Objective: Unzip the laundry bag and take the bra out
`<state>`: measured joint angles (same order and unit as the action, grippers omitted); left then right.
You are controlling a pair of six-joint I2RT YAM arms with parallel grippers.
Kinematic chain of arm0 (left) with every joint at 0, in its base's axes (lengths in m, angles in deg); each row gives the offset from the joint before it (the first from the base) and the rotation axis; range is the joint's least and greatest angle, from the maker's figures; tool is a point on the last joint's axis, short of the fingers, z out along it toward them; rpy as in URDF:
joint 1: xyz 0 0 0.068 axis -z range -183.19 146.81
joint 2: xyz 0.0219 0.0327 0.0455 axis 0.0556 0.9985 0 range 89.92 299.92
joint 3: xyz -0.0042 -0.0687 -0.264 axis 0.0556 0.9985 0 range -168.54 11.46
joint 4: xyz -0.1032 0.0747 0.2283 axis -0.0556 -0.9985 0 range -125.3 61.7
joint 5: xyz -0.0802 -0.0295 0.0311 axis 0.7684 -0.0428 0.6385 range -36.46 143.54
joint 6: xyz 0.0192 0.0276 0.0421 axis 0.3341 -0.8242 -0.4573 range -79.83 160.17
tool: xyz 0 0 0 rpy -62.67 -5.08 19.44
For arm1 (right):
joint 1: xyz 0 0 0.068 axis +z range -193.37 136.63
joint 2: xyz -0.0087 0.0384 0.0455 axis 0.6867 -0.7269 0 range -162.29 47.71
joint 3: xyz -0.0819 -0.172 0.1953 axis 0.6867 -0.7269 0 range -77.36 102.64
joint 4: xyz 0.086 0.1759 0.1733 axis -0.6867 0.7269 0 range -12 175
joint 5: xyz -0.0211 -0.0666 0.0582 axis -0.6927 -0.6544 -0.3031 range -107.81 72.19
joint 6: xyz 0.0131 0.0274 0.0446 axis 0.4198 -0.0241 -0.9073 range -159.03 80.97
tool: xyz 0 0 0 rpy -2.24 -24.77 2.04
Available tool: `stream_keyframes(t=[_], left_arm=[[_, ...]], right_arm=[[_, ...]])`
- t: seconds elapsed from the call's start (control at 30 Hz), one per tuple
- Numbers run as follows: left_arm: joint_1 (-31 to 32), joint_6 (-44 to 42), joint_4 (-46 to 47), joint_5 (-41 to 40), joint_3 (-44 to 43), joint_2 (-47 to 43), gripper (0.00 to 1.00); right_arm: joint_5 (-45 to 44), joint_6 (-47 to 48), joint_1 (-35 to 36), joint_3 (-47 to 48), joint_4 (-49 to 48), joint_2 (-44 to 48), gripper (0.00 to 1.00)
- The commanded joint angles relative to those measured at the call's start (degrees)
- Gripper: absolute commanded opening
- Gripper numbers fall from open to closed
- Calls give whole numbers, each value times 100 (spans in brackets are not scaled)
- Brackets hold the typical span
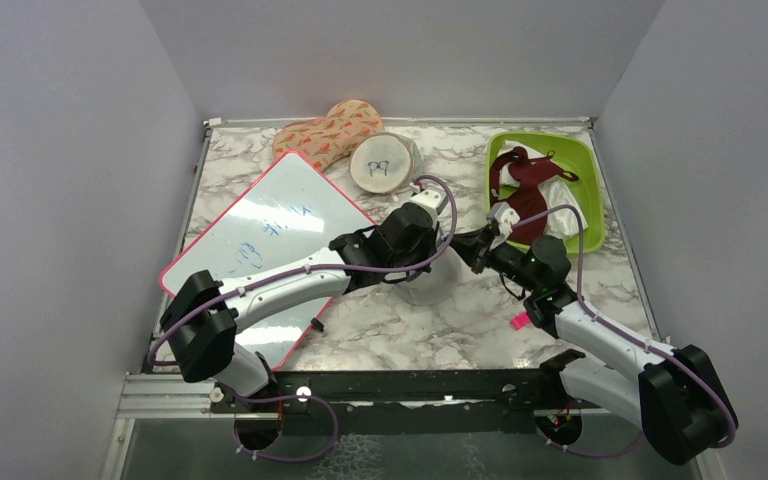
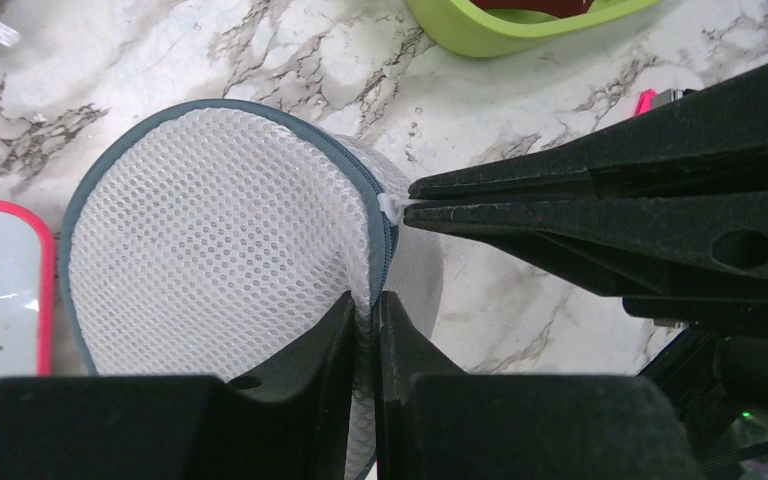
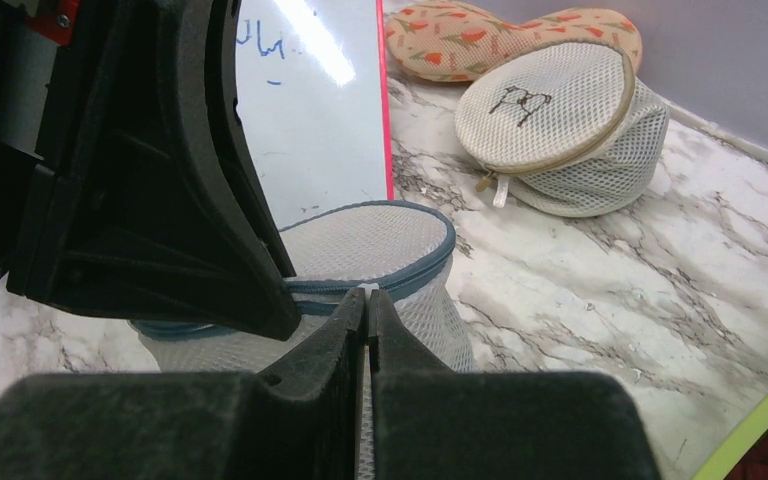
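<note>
— Jaws first: what have they got?
— The left gripper (image 2: 365, 310) is pinched shut on the mesh at the rim of the round white mesh laundry bag with the grey-blue zip edge (image 2: 220, 240). The right gripper (image 3: 365, 305) is clamped flat on the small white zip pull (image 2: 390, 207).
— And the bag sits where?
— Middle of the marble-patterned bench (image 1: 380, 340), slightly nearer its near edge, between both arms.

laundry bag (image 1: 428, 287) mostly hidden under both arms in top view; contents behind mesh indiscernible; whiteboard (image 1: 270, 225) writing illegible
</note>
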<state>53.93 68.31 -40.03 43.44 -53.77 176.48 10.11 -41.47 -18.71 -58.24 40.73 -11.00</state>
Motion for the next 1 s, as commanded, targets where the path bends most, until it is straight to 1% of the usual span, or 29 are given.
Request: stream_keyframes(t=[0.0,0.23,0.4,0.57,0.8,0.97], left_arm=[[18,-662,-113,-5,63,-330,0],[18,-1565,-4,251,465,-802,0],[18,-2271,373,676,904,-1236,0],[18,-2813,795,1262,1279,-1585,0],[24,-3142,1304,1526,1713,-1994,0],[18,-3220,1671,1468,2059,-2333,0]], right_arm=[[-123,157,-14,19,-18,-47,1],[-297,236,-14,271,250,-243,1],[-305,209,-14,483,265,-539,1],[-347,451,-14,798,312,-1019,1],[-100,915,-14,1138,187,-1622,1],[121,1102,-15,1276,-21,-1909,1]])
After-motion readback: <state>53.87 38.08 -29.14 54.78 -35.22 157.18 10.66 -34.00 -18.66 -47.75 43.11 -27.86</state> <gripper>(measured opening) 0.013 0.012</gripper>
